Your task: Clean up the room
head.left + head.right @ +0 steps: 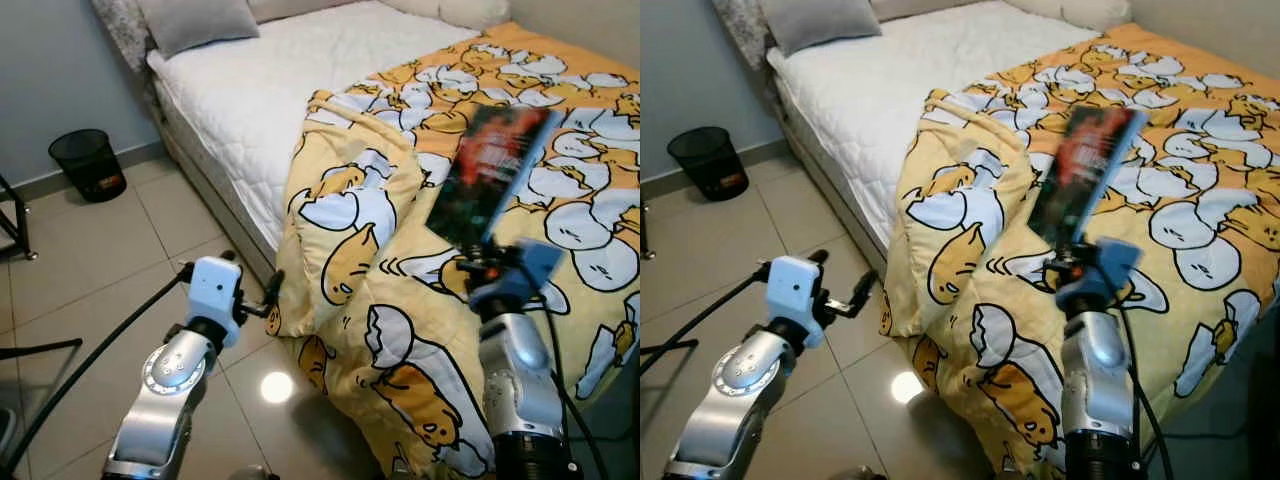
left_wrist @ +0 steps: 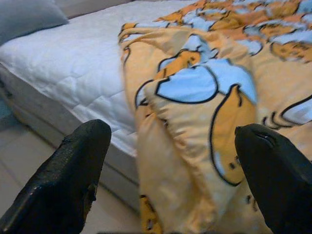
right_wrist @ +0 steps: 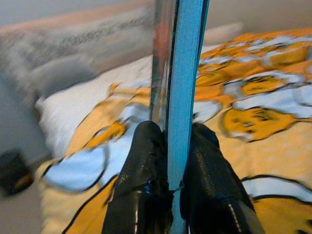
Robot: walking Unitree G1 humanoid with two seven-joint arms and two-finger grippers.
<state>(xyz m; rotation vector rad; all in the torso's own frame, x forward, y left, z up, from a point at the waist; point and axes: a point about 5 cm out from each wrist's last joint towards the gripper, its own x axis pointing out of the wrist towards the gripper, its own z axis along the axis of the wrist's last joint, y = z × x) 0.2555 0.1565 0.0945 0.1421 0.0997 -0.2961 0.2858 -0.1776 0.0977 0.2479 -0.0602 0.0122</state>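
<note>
Fingers of the right gripper are clamped on the lower edge of a book, one black pad on each face, so that the blue spine edge runs straight up between them in the right wrist view. That edge-on pinch explains how the book sits in the head views: raised clear of the bed, dark red-and-black cover tilted toward the camera, its top leaning away over the duck-print duvet. Gripping by the bottom edge keeps the cover shut and lets the arm carry the book off the bedding, probably toward wherever it belongs in the tidy-up.

Over on the other side, the left gripper is spread wide with nothing between its pads. It hovers above the tiled floor, just beside the bunched corner of the duvet that hangs down the bed's side. It looks held ready, perhaps to pull that fold straight once the book is away.

Beyond the fold the white quilted mattress lies bare, with a grey pillow at its head. A black mesh wastebasket stands against the wall, well apart from both arms.
</note>
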